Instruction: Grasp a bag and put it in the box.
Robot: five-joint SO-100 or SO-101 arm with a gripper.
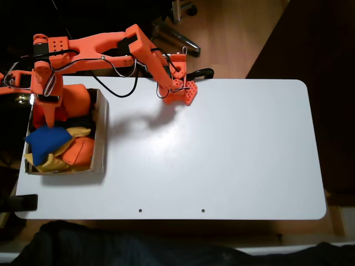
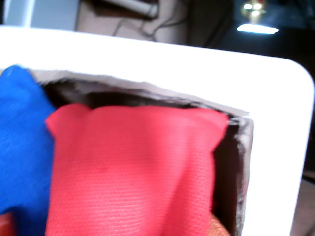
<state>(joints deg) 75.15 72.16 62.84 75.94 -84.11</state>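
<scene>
Placing step: my pincer [image 1: 49, 119] over the box [image 1: 101, 133], red bag [image 2: 133, 172] inside, grip state untellable; next, lift clear

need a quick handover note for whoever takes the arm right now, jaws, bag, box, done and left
Gripper: down over the box in the fixed view; whether the jaws are open or shut cannot be told.
Red bag: in the wrist view it sits inside the box, against the far wall, next to the blue beanbag.
Box: at the table's left end in the fixed view, holding blue, orange and yellow beanbags.
Done: bag looks to be in the box.
Left: lift the arm out.
</scene>
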